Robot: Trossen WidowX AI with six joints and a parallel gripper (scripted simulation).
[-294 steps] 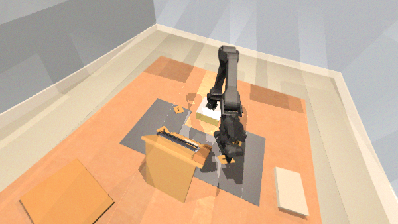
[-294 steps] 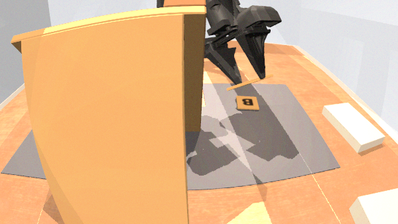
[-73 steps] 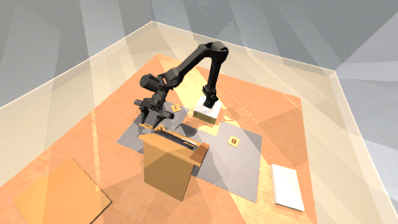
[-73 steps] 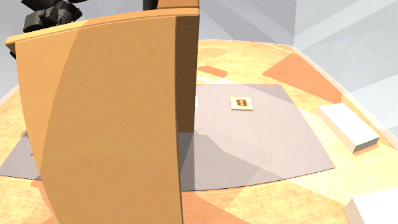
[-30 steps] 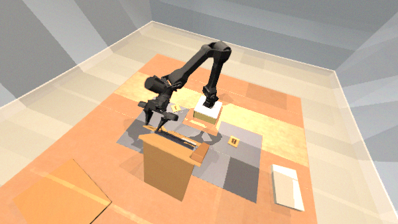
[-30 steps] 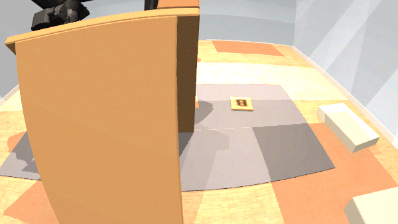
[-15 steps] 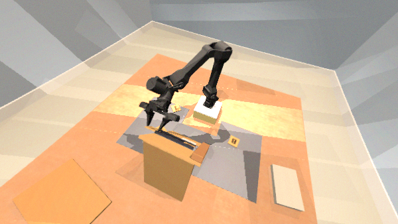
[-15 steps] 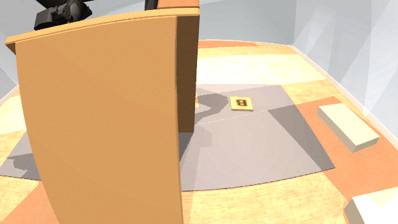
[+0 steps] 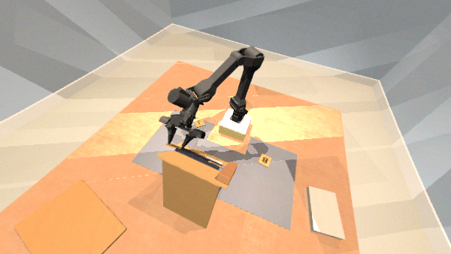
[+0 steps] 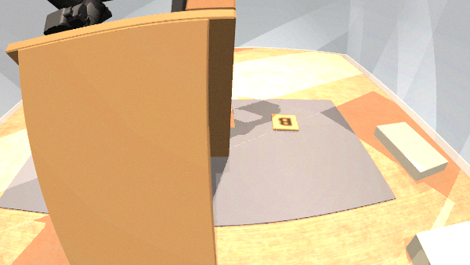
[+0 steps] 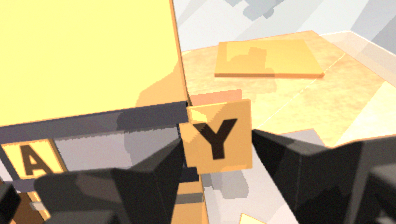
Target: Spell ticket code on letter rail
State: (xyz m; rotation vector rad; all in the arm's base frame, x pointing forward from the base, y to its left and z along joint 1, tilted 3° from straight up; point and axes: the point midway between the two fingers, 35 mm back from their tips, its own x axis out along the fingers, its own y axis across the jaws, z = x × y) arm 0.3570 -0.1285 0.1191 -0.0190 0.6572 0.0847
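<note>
My gripper (image 9: 177,146) (image 11: 216,139) is shut on the Y tile (image 11: 217,159), held face up and upright-reading in the wrist view. The tile's left edge is at the open end of the dark rail (image 9: 197,158) (image 11: 100,120); how far it is engaged is unclear. The A tile (image 11: 26,170) sits inside the rail toward the other end, with a gap between it and Y. The rail is on top of the raised wooden board (image 9: 188,192) (image 10: 117,137) (image 11: 85,55). The B tile (image 9: 264,160) (image 10: 285,122) lies loose. Another tile (image 9: 199,122) lies behind the gripper, its letter unclear. No ticket print is readable.
A grey mat (image 9: 259,195) (image 10: 305,176) lies under the board and loose tiles. A brown block (image 9: 226,173) stands at the rail's far end. A pale block (image 9: 326,212) (image 10: 409,147) lies to the right. A flat orange panel (image 9: 71,222) (image 11: 270,60) lies at the left.
</note>
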